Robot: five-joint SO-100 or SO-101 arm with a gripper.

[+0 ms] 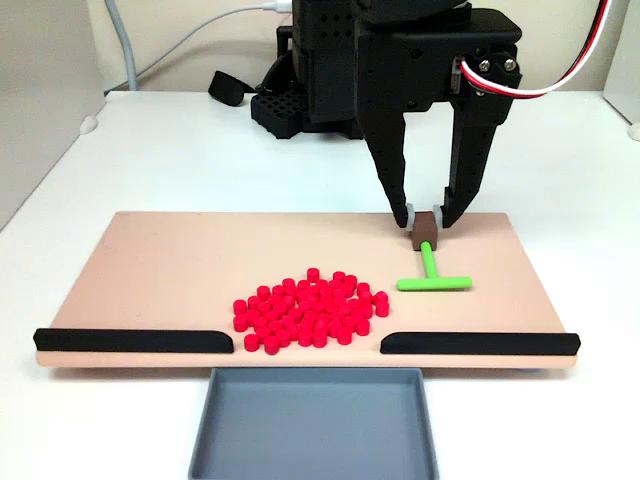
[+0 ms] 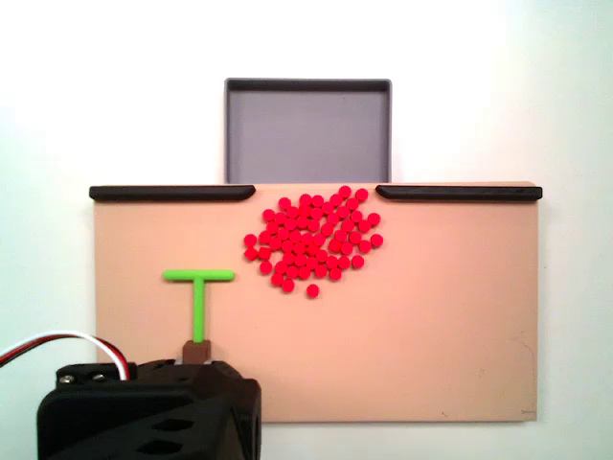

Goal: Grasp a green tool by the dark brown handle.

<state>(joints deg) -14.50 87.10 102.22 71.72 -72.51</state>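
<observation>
A white bench carries a tan board across mid-frame, a grey tray touching its edge at bottom centre, and the arm's black base at top centre.

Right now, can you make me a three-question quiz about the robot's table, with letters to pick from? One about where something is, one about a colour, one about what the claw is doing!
1. Where does the gripper stand?
A. over the grey tray
B. at the dark brown handle
C. over the red pile

2. What colour is the T-shaped tool?
A. green
B. blue
C. yellow

3. How are the gripper's fingers set?
A. spread wide, far from everything
B. holding a red cylinder
C. one on each side of the handle, close against it

Answers:
1 B: the fingertips flank the dark brown handle at the far edge of the board.
2 A: the green tool lies flat beside the red cylinders.
3 C: the handle sits between the tips; they squeeze it already.
</observation>
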